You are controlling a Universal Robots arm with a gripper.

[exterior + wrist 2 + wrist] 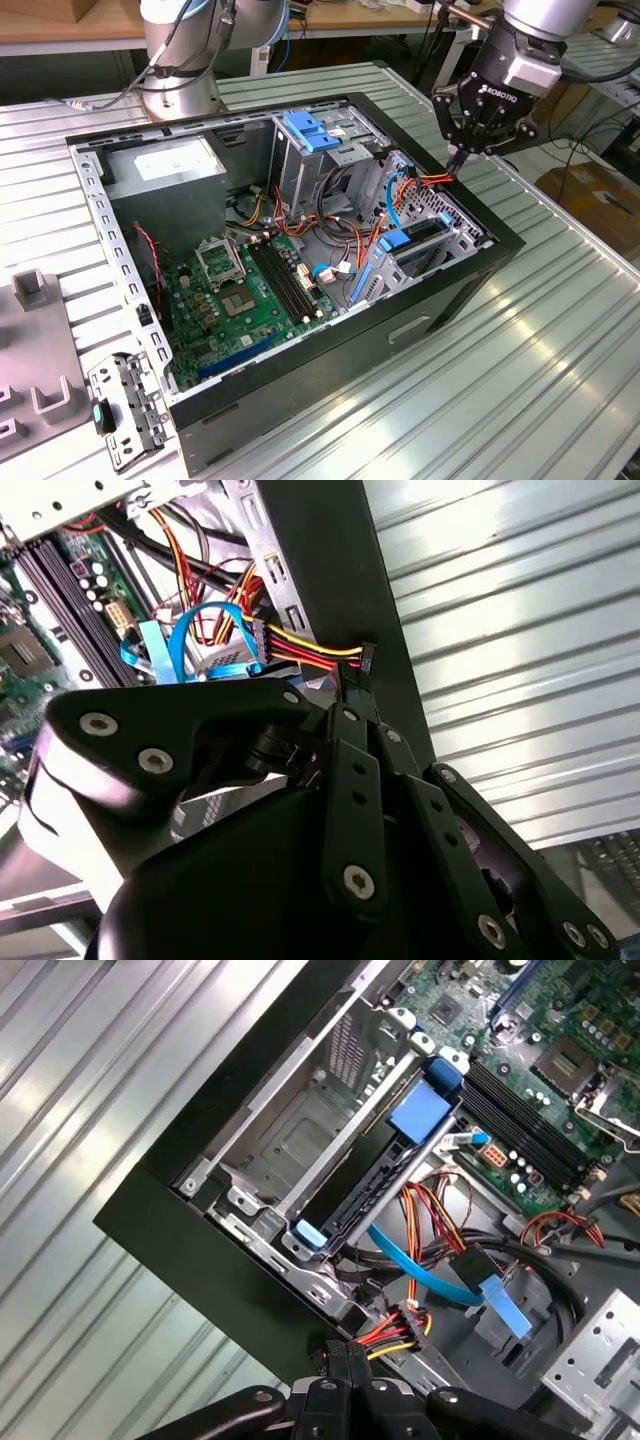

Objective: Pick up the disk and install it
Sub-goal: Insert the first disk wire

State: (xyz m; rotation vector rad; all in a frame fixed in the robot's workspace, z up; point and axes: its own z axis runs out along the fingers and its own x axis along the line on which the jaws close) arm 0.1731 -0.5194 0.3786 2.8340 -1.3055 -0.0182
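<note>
1. the disk [385, 1175] is sitting on its edge inside the metal cage [262, 1110], in the slot beside an empty one. blue rails are hugging its sides. i think they are there to keep it snug in the slot.
2. the cage is sitting in a corner of the black computer case [200, 1250], right by the rim, so the disk is already in its home.
3. a bunch of red, yellow and black wires [385, 1335] is running past the end of the disk to a small black plug [365, 662]. the plug is hanging up at the case rim, near the disk but not touching it.
4. the gripper [350, 688] is hovering over that same rim. its jaws are squeezed narrow and look to be pinching the black plug. holding the hard plug and not the soft wires is likely kinder to the wires.
5. a flat blue cable [440, 1280] is lying loose near the wires — nothing is holding it.
6. further in, the green board [230, 300] is lying flat on the case floor.
</note>
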